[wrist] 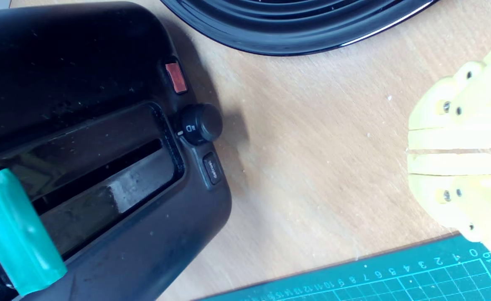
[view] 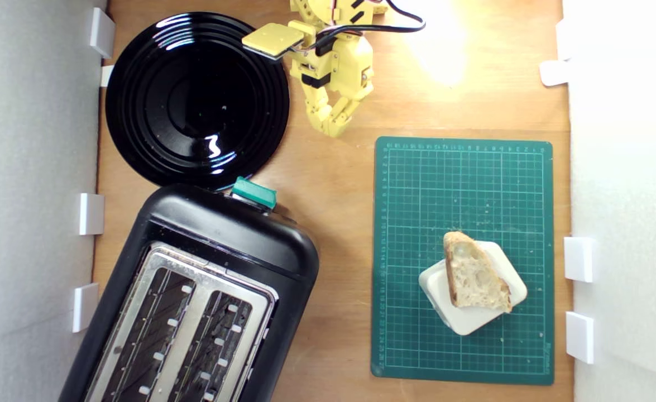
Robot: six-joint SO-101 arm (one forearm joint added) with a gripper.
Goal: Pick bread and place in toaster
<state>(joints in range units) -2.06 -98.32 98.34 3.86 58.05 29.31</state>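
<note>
The bread [view: 474, 273], a wedge with pale holey crumb and a brown crust, lies on a white rounded block [view: 473, 318] on the green cutting mat [view: 461, 184]. The black toaster [view: 194, 301] with a silver two-slot top and teal lever [view: 254, 192] stands at the exterior view's lower left; its end face with knob and lever shows in the wrist view [wrist: 82, 138]. My yellow gripper [view: 332, 129] hangs over bare wood between the plate and the mat, far from the bread. Its fingers are pressed together with nothing between them [wrist: 412, 151].
A glossy round black plate [view: 196, 100] lies at the exterior view's upper left, just behind the toaster, and its rim shows in the wrist view [wrist: 304, 25]. White walls with small white brackets [view: 579, 259] border both sides of the wooden table.
</note>
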